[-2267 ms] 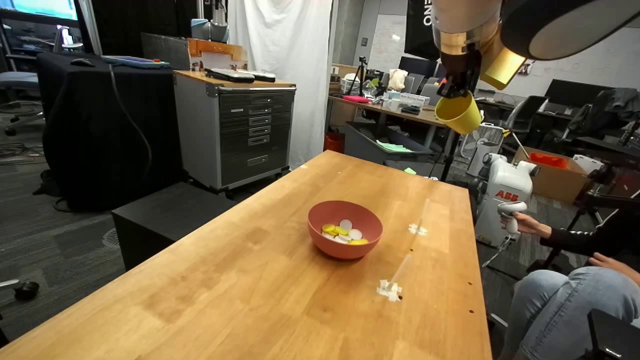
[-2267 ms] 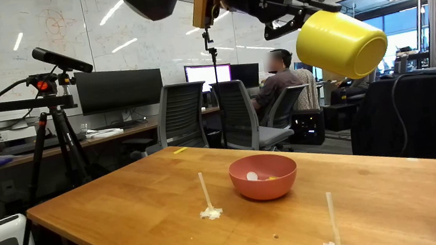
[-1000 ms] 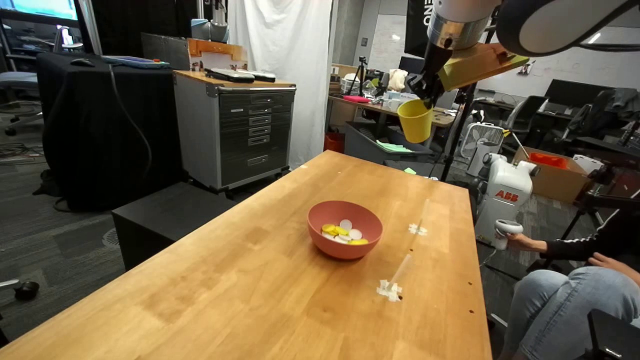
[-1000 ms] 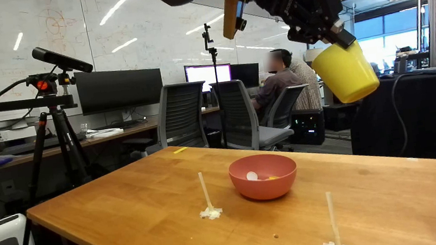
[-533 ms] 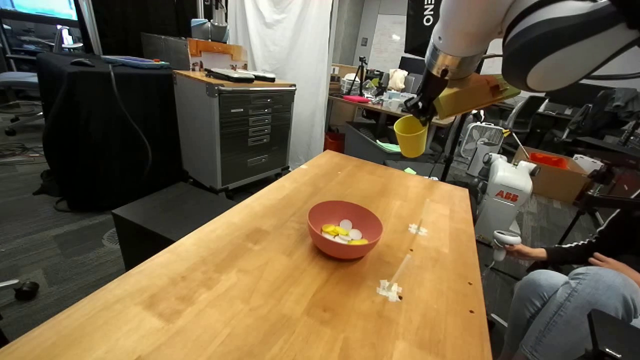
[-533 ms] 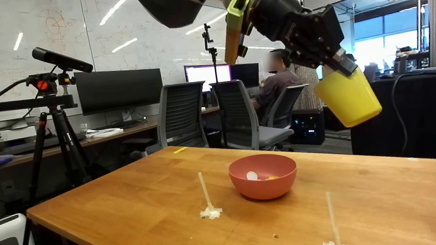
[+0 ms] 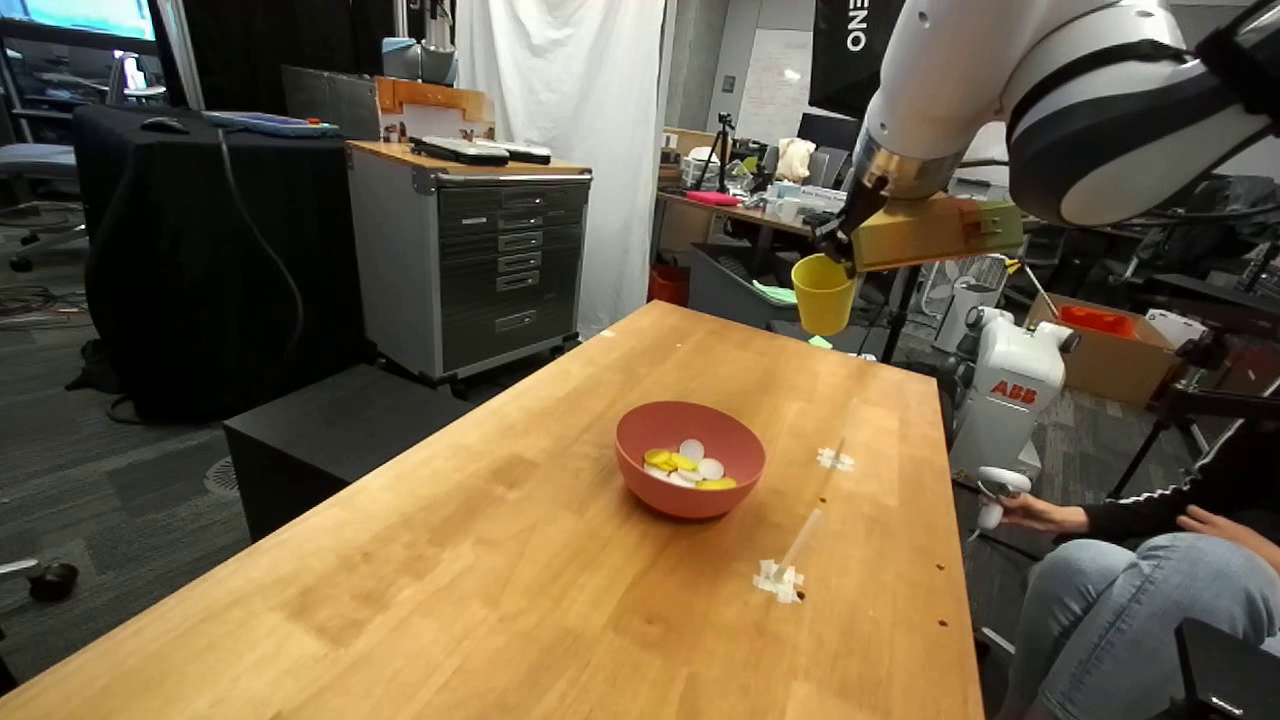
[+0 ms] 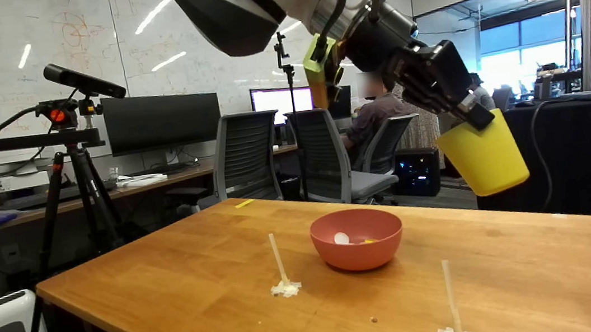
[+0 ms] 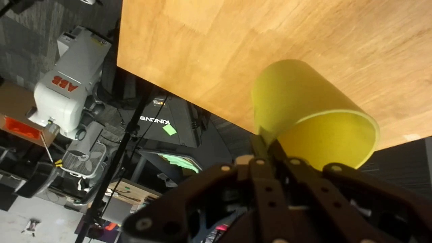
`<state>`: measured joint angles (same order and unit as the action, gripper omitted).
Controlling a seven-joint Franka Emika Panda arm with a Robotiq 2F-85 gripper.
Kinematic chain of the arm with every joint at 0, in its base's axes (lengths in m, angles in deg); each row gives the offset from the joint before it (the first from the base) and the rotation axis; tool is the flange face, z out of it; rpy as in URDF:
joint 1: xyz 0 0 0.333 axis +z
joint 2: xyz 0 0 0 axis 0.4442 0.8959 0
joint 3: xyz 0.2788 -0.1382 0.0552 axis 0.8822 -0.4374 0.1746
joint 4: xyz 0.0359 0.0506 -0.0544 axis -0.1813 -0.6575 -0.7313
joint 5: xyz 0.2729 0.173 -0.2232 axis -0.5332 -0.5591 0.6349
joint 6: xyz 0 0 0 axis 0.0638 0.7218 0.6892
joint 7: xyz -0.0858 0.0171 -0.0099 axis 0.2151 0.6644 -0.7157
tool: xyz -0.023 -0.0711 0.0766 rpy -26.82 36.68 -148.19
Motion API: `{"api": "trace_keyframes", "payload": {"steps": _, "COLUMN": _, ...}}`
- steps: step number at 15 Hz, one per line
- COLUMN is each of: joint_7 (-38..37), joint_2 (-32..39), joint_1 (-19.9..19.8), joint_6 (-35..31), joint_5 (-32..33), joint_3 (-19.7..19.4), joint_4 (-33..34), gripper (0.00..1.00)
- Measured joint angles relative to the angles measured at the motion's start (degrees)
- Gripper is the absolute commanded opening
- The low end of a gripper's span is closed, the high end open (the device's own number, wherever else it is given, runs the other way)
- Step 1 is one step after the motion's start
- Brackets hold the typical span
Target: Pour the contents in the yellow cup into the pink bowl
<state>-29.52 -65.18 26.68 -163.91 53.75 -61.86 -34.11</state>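
Note:
The yellow cup (image 8: 483, 154) hangs in the air, leaning a little with its mouth up. My gripper (image 9: 268, 145) is shut on its wall, one finger inside the rim and one outside. In the wrist view the visible inside of the yellow cup (image 9: 332, 135) is bare. The pink bowl (image 7: 690, 505) stands upright on the table in both exterior views, apart from the cup. Inside it lie the contents, several yellow and whitish round pieces (image 7: 684, 462). In an exterior view the bowl's front wall (image 8: 360, 257) hides most of them.
Two thin pale sticks (image 8: 278, 258) stand upright, taped to the wooden table (image 8: 173, 271). A seated person's hand holds a controller (image 7: 1000, 490) beyond the table's edge. A white ABB robot (image 7: 1015, 400) and a tall drawer cabinet (image 7: 500, 260) stand off the table.
The arm has come down with the cup, which has turned from lying nearly on its side to closer to upright. The bowl and the pieces in it have stayed put.

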Motion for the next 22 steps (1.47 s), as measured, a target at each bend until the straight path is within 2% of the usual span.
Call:
{"api": "trace_keyframes", "payload": {"steps": 8, "joint_7": -1.1, "joint_2": 3.2, "joint_1": -1.7, "joint_6": 0.3, "joint_5": -14.8, "joint_3": 1.8, "joint_4": -0.9, "gripper": 0.01}}
{"api": "trace_keyframes", "payload": {"steps": 22, "joint_7": -1.1, "joint_2": 8.2, "joint_1": -1.5, "joint_6": -0.5, "joint_5": -17.6, "joint_3": 1.8, "joint_4": -0.1, "gripper": 0.01}}
